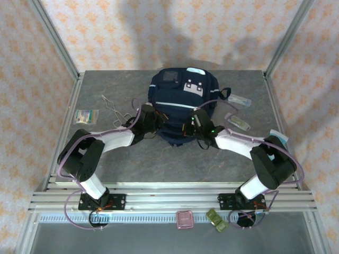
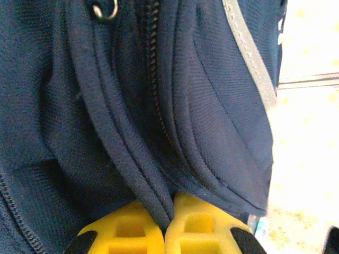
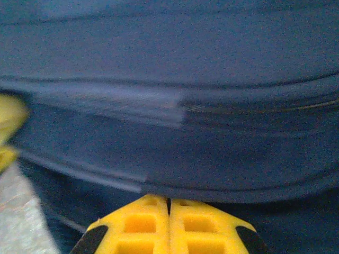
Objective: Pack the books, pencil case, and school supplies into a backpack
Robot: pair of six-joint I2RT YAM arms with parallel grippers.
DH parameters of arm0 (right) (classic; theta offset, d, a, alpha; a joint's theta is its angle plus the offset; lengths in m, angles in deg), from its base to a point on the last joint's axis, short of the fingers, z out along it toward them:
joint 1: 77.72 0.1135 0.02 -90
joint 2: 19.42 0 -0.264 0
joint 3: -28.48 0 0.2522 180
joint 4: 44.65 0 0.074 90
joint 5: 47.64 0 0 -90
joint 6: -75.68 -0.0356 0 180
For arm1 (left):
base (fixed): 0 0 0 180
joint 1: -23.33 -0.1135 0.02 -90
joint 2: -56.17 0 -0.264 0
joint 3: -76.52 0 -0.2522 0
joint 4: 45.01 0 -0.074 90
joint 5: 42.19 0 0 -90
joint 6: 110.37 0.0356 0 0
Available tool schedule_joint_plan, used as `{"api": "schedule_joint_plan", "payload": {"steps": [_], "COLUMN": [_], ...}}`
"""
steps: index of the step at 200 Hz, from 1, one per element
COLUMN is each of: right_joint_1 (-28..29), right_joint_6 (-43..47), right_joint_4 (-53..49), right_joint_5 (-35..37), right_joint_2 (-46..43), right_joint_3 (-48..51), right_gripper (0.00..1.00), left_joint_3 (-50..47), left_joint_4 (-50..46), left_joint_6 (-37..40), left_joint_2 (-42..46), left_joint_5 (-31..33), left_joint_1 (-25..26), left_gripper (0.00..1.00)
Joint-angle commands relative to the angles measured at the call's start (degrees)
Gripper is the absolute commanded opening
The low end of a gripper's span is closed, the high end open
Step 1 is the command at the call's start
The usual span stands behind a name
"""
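The left gripper (image 2: 168, 207) has its jaws pinched on a fold of the backpack (image 1: 183, 103). The right gripper (image 3: 169, 201) has its jaws closed at the backpack's edge. That thin fabric could slip free if pulled.

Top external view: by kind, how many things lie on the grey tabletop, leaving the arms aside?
Navy blue fabric backpack: 1
Small clear plastic packets: 2
Greenish-white flat packet: 1
Thin bent wire piece: 1
Pale blue-and-white item, too small to identify: 1
Total: 6
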Motion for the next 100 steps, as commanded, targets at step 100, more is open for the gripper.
{"api": "schedule_joint_plan", "payload": {"steps": [100], "right_joint_1": [5.57], "right_joint_6": [6.20], "right_joint_4": [-0.47], "right_joint_5": [1.23], "right_joint_2": [-6.89], "right_joint_3": [3.46], "right_gripper": [0.00], "left_joint_3": [5.49], "left_joint_4": [-9.87], "left_joint_6": [18.49], "left_joint_2": [6.52], "left_joint_5": [-1.26], "left_joint_1": [-12.23], "left_gripper": [0.00]}}
